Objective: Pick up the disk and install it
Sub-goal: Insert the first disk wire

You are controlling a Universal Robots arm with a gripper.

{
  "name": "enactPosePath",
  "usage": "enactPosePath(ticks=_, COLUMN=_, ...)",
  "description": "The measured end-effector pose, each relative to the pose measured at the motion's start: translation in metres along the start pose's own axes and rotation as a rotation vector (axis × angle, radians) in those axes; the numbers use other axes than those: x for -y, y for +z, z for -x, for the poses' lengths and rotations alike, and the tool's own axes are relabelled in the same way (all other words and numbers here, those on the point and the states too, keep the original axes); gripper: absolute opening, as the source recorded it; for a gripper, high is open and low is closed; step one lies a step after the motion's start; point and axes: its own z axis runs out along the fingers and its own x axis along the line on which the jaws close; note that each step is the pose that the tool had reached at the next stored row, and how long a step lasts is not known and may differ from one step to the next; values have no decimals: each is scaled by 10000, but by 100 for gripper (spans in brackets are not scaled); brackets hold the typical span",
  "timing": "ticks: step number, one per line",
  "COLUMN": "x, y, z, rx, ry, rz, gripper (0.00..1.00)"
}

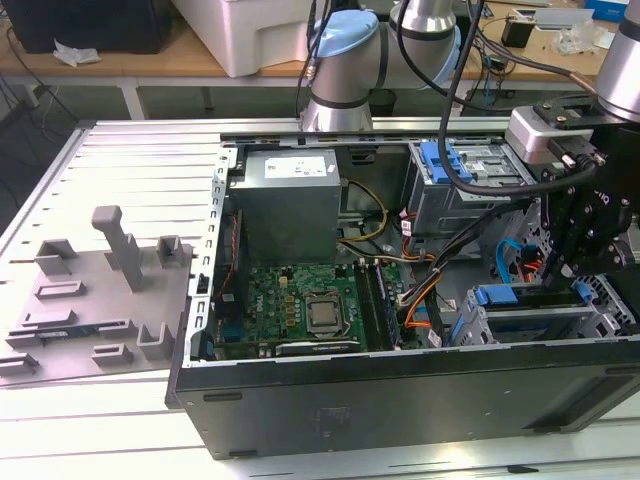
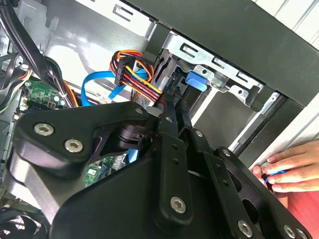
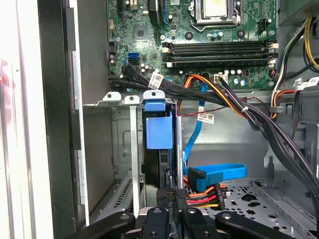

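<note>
While the open computer case (image 1: pixel 400 400) lies on its side across the middle of the exterior view, the black gripper (image 1: pixel 568 262) hangs over its lower right corner, just above a metal drive bay (image 1: pixel 520 322) with blue plastic parts. Its fingers point down into that bay, and they are almost closed.

The disk (image 3: pixel 158 169) seems to sit on edge inside the bay: in the first wrist view, at the centre of the frame, a dark slab stands between the bay's metal walls with a blue plastic tab (image 3: pixel 158 130) on its end. Only that narrow edge is visible, so its label cannot be checked. The gripper's black links fill the bottom edge of that frame, directly in line with the slab, and a bundle of red, orange and yellow wires (image 3: pixel 204 196) lies just beside them.

Toward the upper middle of the first wrist view is the green circuit board (image 3: pixel 209 40), with black cables (image 3: pixel 249 107) running across below it. A flat blue cable (image 3: pixel 219 172) curls at lower centre.

Lower right in the second wrist view, a person's hand (image 2: pixel 291 169) is held clear of the case. Upper centre of the exterior view holds a grey box (image 1: pixel 290 205), and a grey plastic fixture (image 1: pixel 110 290) sits on the table (image 1: pixel 120 160) at the left.
</note>
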Motion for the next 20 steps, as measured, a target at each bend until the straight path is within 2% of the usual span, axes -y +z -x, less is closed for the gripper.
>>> enactPosePath(ticks=8, x=1, y=-19, z=-2, rx=-3, ry=0, rz=0, gripper=17)
enactPosePath(ticks=20, x=1, y=-9, z=-25, rx=-4, ry=-1, rz=-1, gripper=17)
